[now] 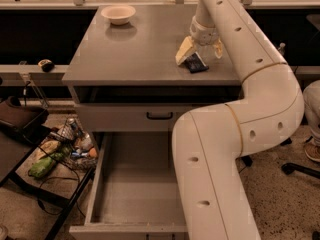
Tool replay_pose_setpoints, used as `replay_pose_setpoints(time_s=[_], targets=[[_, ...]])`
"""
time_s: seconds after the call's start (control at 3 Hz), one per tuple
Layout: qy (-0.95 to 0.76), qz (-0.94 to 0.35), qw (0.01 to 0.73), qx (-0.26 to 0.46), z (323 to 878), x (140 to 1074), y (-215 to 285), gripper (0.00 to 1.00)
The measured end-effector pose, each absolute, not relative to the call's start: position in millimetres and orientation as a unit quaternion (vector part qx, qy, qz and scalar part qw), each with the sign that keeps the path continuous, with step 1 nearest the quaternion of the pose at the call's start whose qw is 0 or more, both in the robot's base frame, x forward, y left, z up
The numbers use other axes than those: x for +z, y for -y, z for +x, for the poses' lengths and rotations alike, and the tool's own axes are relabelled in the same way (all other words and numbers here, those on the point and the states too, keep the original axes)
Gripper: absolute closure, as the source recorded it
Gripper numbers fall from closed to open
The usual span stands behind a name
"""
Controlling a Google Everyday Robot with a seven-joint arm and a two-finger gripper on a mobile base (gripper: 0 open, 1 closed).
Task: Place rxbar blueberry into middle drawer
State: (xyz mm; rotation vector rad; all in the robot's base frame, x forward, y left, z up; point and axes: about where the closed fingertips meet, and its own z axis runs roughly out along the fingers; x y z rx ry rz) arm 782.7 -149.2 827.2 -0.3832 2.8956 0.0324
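The gripper (200,51) stands low over the table (135,54), fingers (183,51) released astride the rxbar blueberry (195,63) lying there. The middle drawer (140,184) is open; grasp and transfer appear outstanding.

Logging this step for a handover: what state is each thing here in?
rxbar blueberry: lying on the cabinet top, outside the drawers.
middle drawer: pulled open.
drawer with loop handle: closed.
bowl: upright on the cabinet top.
pincer: over the rxbar blueberry.
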Motion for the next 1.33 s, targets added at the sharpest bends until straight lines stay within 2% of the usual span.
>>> replay_pose_setpoints(time_s=[1.33], targets=[[-0.985,-0.13,0.11,0.011,782.8,827.4,149.2,1.0]])
